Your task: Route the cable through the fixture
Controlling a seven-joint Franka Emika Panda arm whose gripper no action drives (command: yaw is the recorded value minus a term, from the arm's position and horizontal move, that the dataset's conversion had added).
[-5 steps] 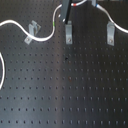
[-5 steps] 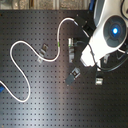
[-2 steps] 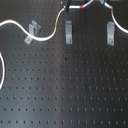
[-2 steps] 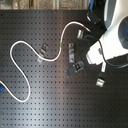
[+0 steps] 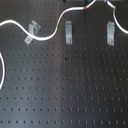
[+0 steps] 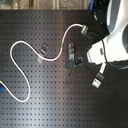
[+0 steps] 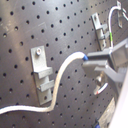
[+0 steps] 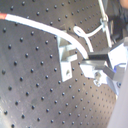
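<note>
First wrist view: cable [image 7: 65, 70] runs on through closed fingers [image 7: 100, 64].

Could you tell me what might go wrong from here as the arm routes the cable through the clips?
1. The cable only lies across the left clip's foot; more pull could drag it off.
2. The green band lies beside the middle clip, not in it, so it could miss that slot.
3. The gripper seems to hold the cable partway along; it might slip.

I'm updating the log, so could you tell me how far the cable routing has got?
Done: no clip yet; the cable only lies across the foot of the clip at the first exterior view's left. In hand: the gripper pinches the cable further along. Left: all three clips look unthreaded.
</note>
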